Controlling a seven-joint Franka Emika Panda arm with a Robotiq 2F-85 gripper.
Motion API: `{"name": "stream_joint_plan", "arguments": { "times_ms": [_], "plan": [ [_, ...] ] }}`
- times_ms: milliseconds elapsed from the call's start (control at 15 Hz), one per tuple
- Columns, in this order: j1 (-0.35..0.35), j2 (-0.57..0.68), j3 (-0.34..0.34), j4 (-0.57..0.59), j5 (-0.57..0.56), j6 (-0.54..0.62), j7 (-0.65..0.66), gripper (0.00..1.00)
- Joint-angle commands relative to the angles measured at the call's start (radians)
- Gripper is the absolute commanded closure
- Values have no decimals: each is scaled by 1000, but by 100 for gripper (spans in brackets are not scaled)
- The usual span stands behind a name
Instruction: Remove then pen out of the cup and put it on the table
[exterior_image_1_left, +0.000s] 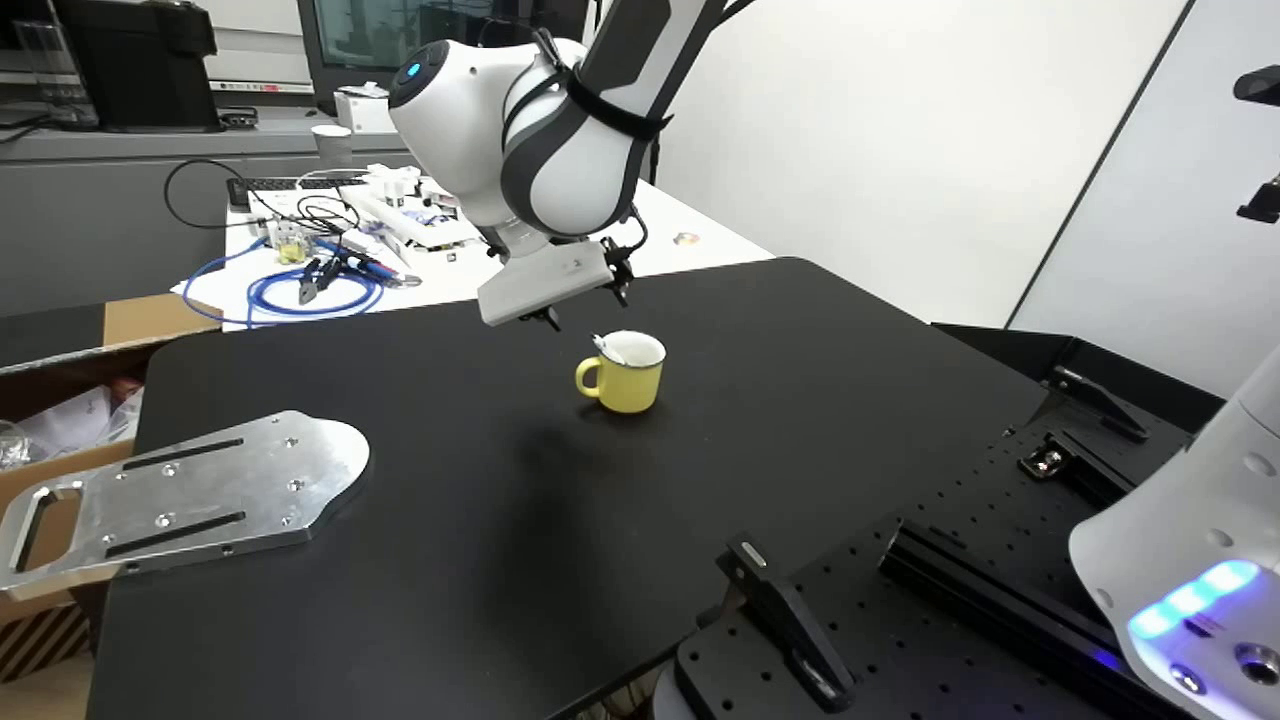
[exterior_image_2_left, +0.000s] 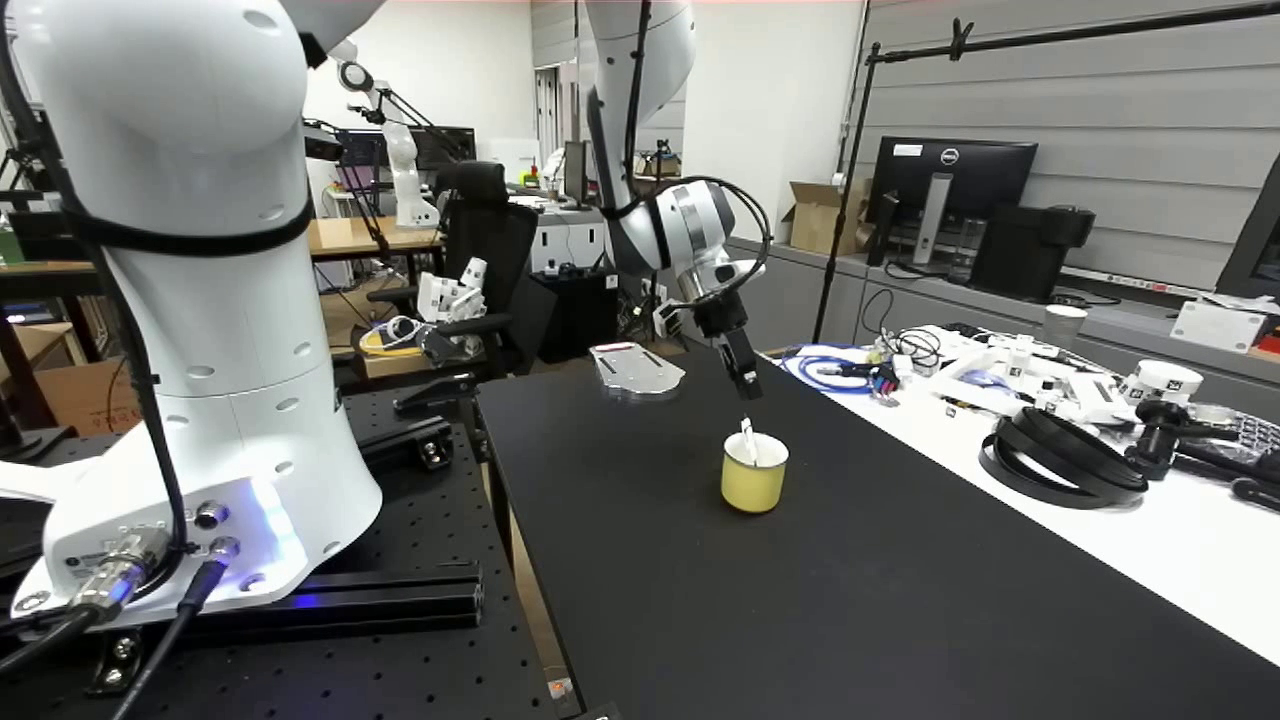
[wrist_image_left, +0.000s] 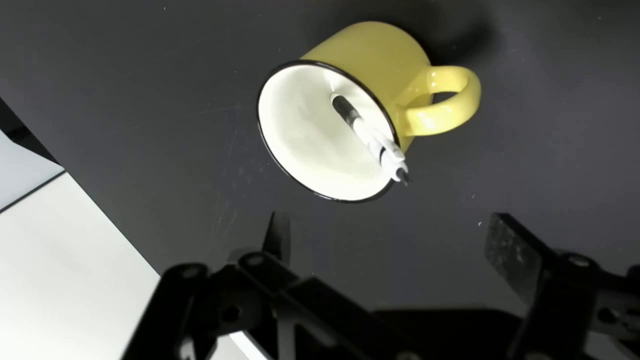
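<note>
Abv table (exterior_image_1_left: 760, 470) nr cup (exterior_image_1_left: 632, 388), tool (wrist_image_left: 390, 227) tilted w/ jaws apart.

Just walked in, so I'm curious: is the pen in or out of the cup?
In: the wrist view shows the pen leaning inside the cup, one end poking out.

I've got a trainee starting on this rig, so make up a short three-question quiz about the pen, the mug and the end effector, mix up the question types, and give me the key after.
1. Multiple choice: where is the pen?
a) on the slotted metal plate
b) leaning inside the yellow mug
c) inside the cardboard box
2. True or false: the yellow mug stands upright on the black tabletop.
3. Short answer: in the wrist view, is the end effector open or shut?

Key: 1, b. 2, true. 3, open, with the pen outside its grasp.
</note>
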Motion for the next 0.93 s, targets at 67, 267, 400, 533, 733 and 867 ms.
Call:
{"name": "stream_joint_plan", "arguments": {
  "times_ms": [67,267,400,533,733,867],
  "plan": [
    [18,18,-20,22,20,-18,19,0],
    [17,22,-22,20,36,-17,16,0],
    [18,24,-24,18,40,-18,16,0],
    [19,25,-26,16,44,-18,16,0],
    [19,24,-33,14,51,-18,15,0],
    [18,25,-37,13,49,-19,12,2]
  ]
}}
